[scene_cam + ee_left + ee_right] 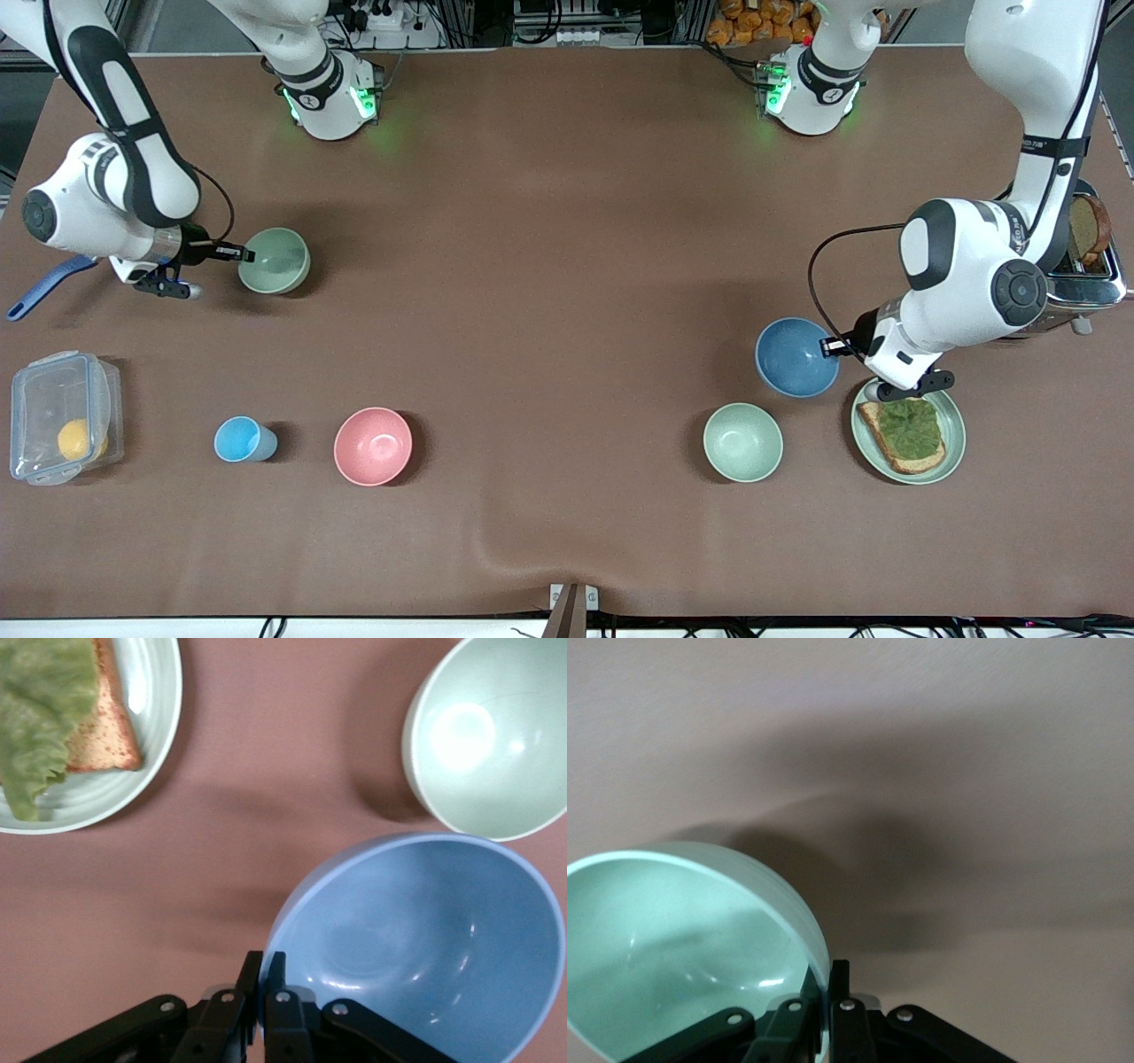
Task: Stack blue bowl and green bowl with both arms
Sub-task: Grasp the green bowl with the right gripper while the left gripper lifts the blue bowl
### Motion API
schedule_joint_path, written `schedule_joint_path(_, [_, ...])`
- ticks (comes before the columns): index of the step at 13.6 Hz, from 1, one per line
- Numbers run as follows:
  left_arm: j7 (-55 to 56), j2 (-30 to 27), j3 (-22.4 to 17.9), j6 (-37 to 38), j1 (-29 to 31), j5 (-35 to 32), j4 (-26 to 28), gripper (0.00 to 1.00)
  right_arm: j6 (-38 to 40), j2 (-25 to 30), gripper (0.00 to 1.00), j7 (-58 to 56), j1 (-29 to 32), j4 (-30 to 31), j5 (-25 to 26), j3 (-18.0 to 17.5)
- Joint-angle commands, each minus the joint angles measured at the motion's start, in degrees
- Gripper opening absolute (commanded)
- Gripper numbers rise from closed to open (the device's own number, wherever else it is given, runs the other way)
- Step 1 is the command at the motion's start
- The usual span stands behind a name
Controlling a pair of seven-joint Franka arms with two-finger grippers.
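Note:
My left gripper [837, 346] is shut on the rim of the blue bowl [796, 356], on the side toward the left arm's end of the table. In the left wrist view the fingers [264, 958] pinch the rim and the blue bowl [416, 939] is tilted. My right gripper [244, 255] is shut on the rim of a pale green bowl [275, 260] toward the right arm's end. In the right wrist view this bowl [673, 939] is tilted at the gripper [827, 970], its shadow on the cloth. A second green bowl [742, 441] stands nearer the front camera than the blue bowl, and shows in the left wrist view [487, 735].
A green plate [948, 416] with toast and lettuce lies under the left wrist. A toaster [1085, 266] stands at the left arm's end. A pink bowl [373, 446], a light-blue cup [241, 439], a clear box [62, 416] and a blue-handled utensil [44, 285] lie toward the right arm's end.

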State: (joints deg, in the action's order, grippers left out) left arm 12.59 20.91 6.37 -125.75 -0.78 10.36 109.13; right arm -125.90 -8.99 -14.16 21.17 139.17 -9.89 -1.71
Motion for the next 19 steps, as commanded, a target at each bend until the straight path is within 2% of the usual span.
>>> schedule_joint_path(1, [1.6, -3.2, 0.9, 0.8, 0.5, 1.8, 1.4, 0.00, 6.7, 6.8, 0.00, 0.3, -2.2, -0.8, -2.5, -0.9])
schedule_joint_path(3, [1.5, -3.3, 1.3, 0.9, 0.8, 3.3, 1.0, 0.00, 8.8, 10.1, 0.00, 7.5, -5.4, -0.9, -2.6, -1.0])
schedule_joint_path(6, [0.9, -3.3, 1.3, 0.8, 2.4, 4.8, 0.7, 0.00, 13.7, 14.7, 0.00, 28.1, -16.8, -3.2, -2.6, -1.4])
schedule_joint_path(10, [0.7, -3.2, 1.3, 0.8, 3.1, 5.5, 0.7, 0.00, 13.2, 14.7, 0.00, 55.2, -32.6, -6.4, -2.9, -1.4])
schedule_joint_path(13, [0.7, -3.1, 1.3, 0.6, 3.2, 5.6, 0.7, 0.00, 8.5, 11.1, 0.00, 69.4, -42.3, -9.2, -4.3, -1.3])
schedule_joint_path(16, [0.7, -3.2, 1.3, 0.7, 3.3, 5.6, 0.7, 0.00, -1.1, 7.2, 0.00, 77.9, -50.1, -9.4, -12.2, -1.2])
schedule_joint_path(19, [0.9, -3.0, 1.3, 0.6, 3.2, 5.6, 0.7, 0.00, -11.9, 1.4, 0.00, 85.2, -57.1, -9.8, -12.7, -1.2])
